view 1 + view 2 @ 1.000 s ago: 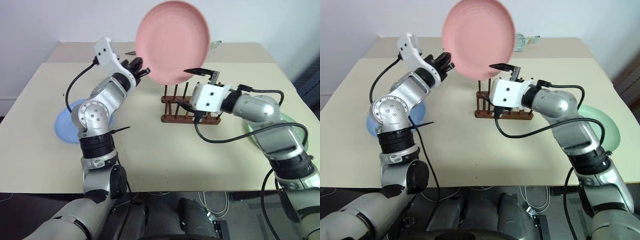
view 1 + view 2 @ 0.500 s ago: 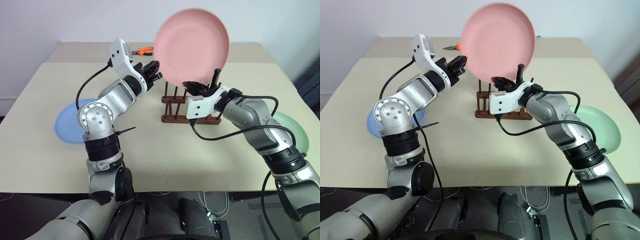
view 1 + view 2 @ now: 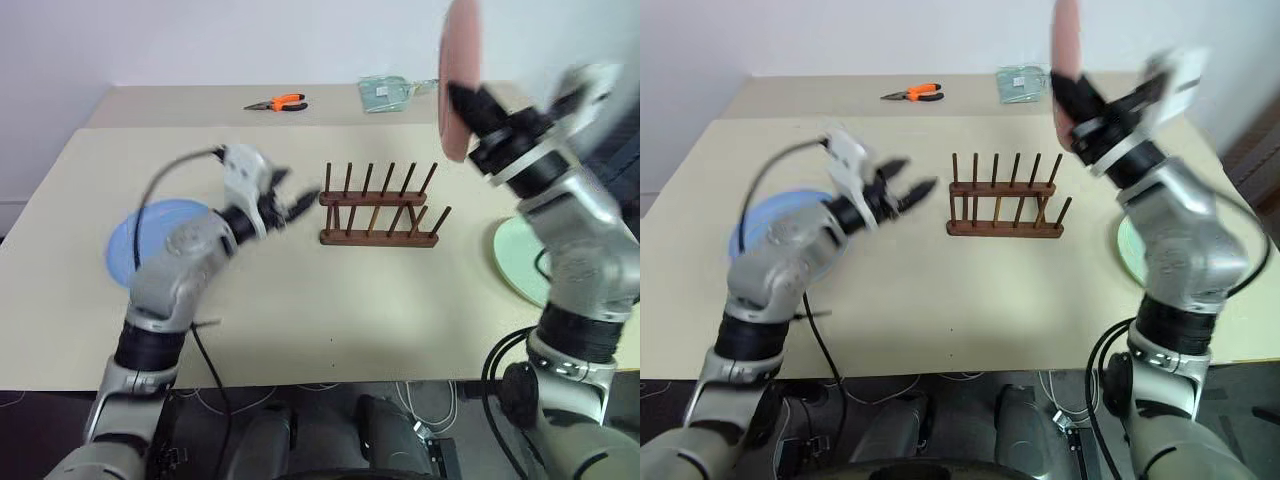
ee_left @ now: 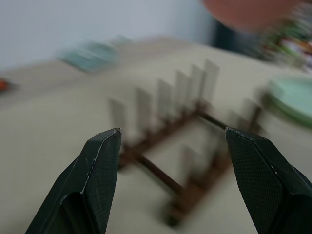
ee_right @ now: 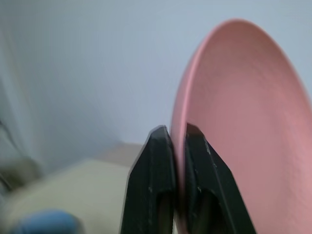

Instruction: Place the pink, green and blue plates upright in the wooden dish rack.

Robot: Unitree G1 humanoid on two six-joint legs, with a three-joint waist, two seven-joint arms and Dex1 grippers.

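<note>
A: Where is the pink plate (image 5: 234,126)?

B: Held edge-on in the air, above and to the right of the wooden rack (image 3: 380,208). The right gripper (image 5: 178,139) pinches its rim between both fingers.

A: Left gripper (image 4: 170,146)?

B: Fingers spread, nothing between them, pointing at the rack's left end from just beside it.

A: Other plates?

B: Blue plate (image 3: 150,240) lies flat on the table (image 3: 330,320) at left, green plate (image 3: 515,255) flat at right. No plate stands in the rack. Orange pliers (image 3: 277,102) lie at the back.

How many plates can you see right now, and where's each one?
3. The pink plate is held edge-on in the air by the right tool, above the wooden dish rack. The blue plate lies on the table's left side, the green plate on its right.
</note>
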